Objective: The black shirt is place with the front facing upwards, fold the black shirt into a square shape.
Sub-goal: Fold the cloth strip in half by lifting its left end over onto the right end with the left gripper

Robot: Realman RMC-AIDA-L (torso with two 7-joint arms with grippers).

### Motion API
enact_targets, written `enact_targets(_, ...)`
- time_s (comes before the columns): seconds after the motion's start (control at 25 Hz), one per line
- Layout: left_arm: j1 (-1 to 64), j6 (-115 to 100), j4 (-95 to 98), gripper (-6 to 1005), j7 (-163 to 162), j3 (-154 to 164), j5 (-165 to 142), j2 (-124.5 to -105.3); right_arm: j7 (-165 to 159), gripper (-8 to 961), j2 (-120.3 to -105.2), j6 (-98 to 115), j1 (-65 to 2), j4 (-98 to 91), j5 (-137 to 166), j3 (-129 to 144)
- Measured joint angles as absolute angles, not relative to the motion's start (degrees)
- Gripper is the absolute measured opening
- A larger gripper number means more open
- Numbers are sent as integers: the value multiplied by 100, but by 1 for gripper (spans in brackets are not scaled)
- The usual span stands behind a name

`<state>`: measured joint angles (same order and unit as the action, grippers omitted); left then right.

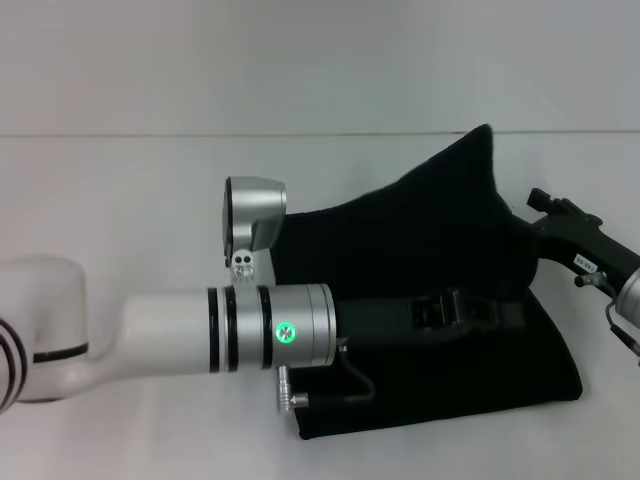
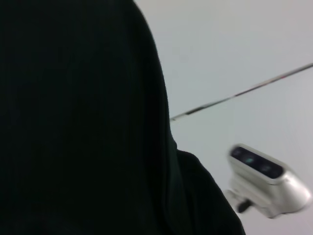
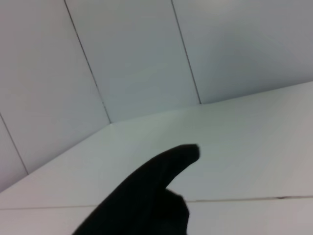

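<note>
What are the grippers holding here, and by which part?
The black shirt has a raised far-right peak beside the right gripper, but no grip is visible. The left gripper lies across it; its hold cannot be told.

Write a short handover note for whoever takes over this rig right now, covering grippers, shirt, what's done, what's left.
Left gripper: reaching across the black shirt, low over the cloth.
Right gripper: at the shirt's right edge, beside a corner raised in a peak.
Shirt: bunched on the white table, partly folded, print hidden.
Done: some folding.
Left: lay the raised part down and square it up.
</note>
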<state>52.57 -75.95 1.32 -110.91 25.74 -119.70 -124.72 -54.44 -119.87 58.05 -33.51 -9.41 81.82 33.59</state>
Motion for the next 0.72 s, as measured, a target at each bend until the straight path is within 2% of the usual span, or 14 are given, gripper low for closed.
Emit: enact_targets(0.72,5327,-6680,-283,21,-10732,2525,-11950,-12472,-5413,922,-11998,5260,-3282,-940,8183,2947)
